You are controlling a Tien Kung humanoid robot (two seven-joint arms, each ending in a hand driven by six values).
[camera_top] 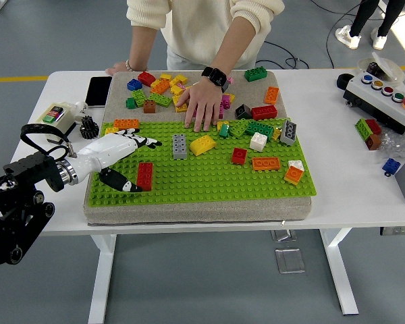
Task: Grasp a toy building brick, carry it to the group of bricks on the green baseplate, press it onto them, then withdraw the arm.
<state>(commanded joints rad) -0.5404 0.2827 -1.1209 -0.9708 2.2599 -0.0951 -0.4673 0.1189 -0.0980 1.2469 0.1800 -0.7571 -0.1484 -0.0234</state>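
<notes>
**newbie_op:** Ok, which brick would you go for and from which side?

**brickbot_fan:** Going left to right. Your left hand [118, 158] is over the left edge of the green baseplate [209, 179], palm down, fingers [143, 141] stretched out toward the right and a bit spread, thumb [121, 182] dropped low and forward. It's got nothing in it as far as I can see. The red brick [145, 175] sits right at the thumb tip, just to the hand's right and slightly toward you. Can't tell if the thumb is actually touching it or just beside it.

**newbie_op:** And how's it lying?

**brickbot_fan:** Long axis runs near-to-far, so it's crosswise to the way your fingers point. That's the thing your pinch depends on imo: the fingers are past its far end, the thumb at its left side, so you'd want the fingers to come down on the right side and close across the short width.

**newbie_op:** Then where?

**brickbot_fan:** The group of bricks [256, 131] is further right and farther back, well apart from the red one. Heads up, a person's hand [199, 104] is flat on the far bricks in the middle. Right arm isn't in the shot, so left is your only option anyway.
</notes>
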